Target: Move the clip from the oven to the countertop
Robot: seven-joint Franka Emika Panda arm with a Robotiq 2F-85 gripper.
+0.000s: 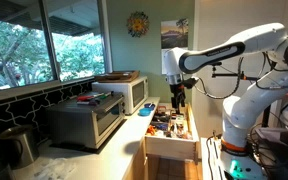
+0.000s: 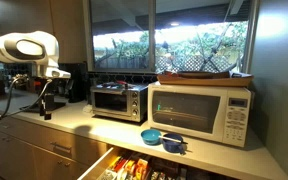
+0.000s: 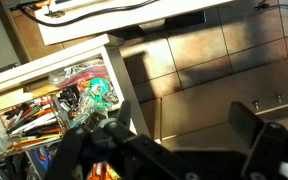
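The clip (image 1: 87, 99), as far as I could tell, was the small reddish thing on top of the oven (image 1: 84, 122), at the desk's (image 2: 79, 124) back edge. My hand (image 1: 177, 100) hung released and empty past the front edge, beside the open drawer (image 1: 170, 128). I judged a glancing pinch could skid the clip behind the oven.

Daylit kitchen, as I see it.
Large windows (image 2: 174, 40) show trees; pale wall (image 1: 119, 45) carries a sun ornament (image 1: 137, 24); brown tiled floor (image 3: 214, 60); open drawer (image 1: 171, 148).

Daylight through windows (image 2: 174, 45); dim, soft interior.
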